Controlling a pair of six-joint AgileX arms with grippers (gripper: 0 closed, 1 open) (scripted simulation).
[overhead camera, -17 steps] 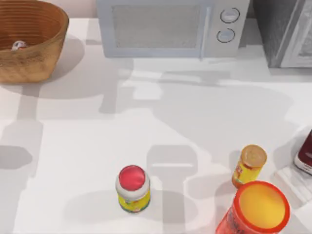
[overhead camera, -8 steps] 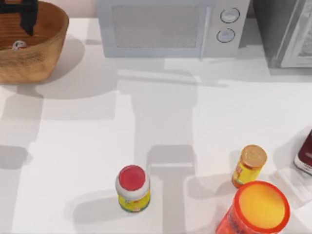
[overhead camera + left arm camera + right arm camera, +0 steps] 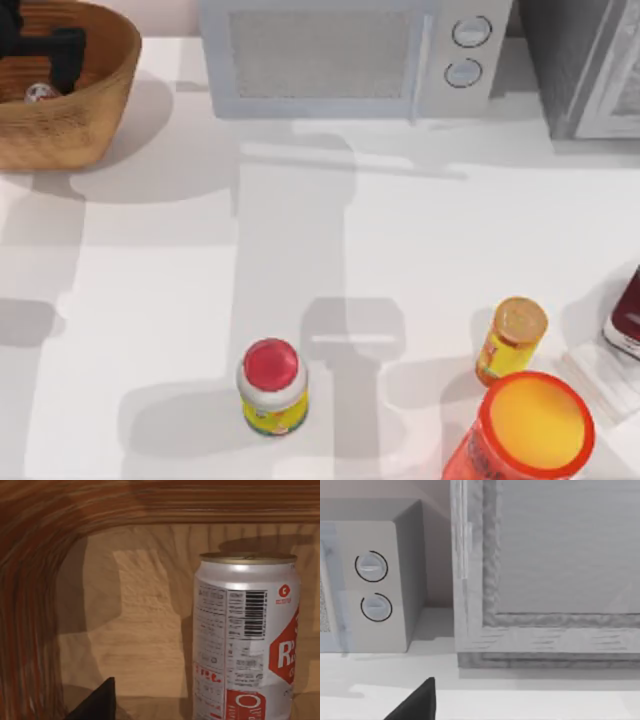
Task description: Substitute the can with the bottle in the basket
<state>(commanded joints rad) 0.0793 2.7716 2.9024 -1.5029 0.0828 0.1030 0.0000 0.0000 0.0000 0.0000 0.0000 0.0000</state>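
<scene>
The basket (image 3: pixel 95 110), round orange-brown wicker, stands at the table's far left corner. Inside it stands the can (image 3: pixel 40 93), small and white with red print, seen close up in the left wrist view (image 3: pixel 245 640) against the basket's inner wall (image 3: pixel 75 535). My left gripper (image 3: pixel 38 55) hangs open over the basket, just above and behind the can, holding nothing; one dark fingertip (image 3: pixel 97 705) shows beside the can. A red-capped white and yellow bottle (image 3: pixel 272 385) and a yellow bottle with a gold cap (image 3: pixel 512 338) stand near the front edge.
A microwave (image 3: pixel 340 55) lines the back edge, a grey cabinet (image 3: pixel 590 65) stands at the back right. A large orange container (image 3: pixel 530 428) and a dark red object (image 3: pixel 627 315) sit at the front right. My right arm is parked; its dark fingertip (image 3: pixel 419 704) faces the microwave (image 3: pixel 370 580).
My left gripper has come into the top view over the basket and moved nearer to the can. The arm shadows on the table have shifted. Bottles and can have not moved.
</scene>
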